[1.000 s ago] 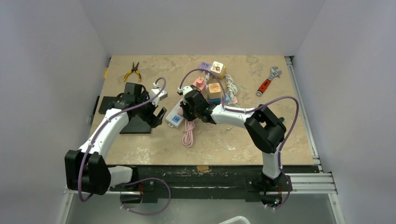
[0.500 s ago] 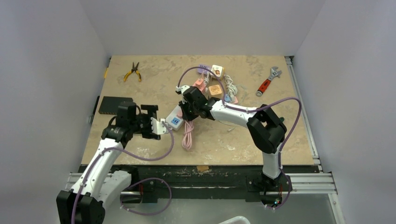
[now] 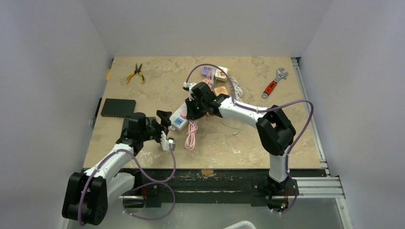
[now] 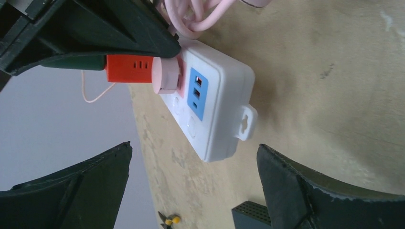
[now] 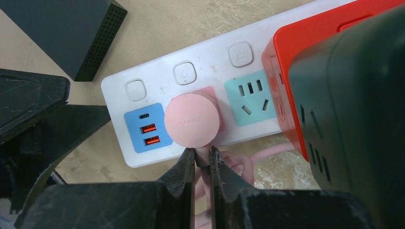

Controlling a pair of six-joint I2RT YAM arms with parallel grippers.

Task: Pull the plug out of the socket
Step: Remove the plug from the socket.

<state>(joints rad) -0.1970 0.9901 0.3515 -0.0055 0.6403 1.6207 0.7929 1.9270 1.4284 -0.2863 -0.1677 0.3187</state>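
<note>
Plug [image 5: 192, 120], the round pink one, was sat flush in the white strip [image 5: 210, 62], which was held up off the table [image 3: 143, 90], in the slot between the blue USB block [image 5: 145, 131] and a teal socket [image 5: 248, 98], so not out yet. Right gripper [image 5: 200, 155] was right on it from the cord side, fingers [image 5: 184, 167] clenched almost together on the pink cord [image 5: 241, 164] just where it leaves the plug, tips touching the plug's edge. A chunky red adapter [image 5: 305, 57] sat in the strip past the teal socket, just beside that gripper. Left gripper [image 4: 193, 148] was spread wide and grasping nothing. From its wrist cam the strip's tabbed end showed between the two fingers [image 4: 310, 191], apart from both, though I couldn't tell how far off it was. From the top cam it hung near the strip's left end, with the rest of the cord looped on the table on the near side of the strip. Elsewhere there was a black box [image 3: 117, 108] off to the left, pliers [image 3: 136, 72] at the back left, a red-handled wrench [image 3: 273, 83] at the back right, and some cubes [image 3: 218, 74] piled behind the right arm.
</note>
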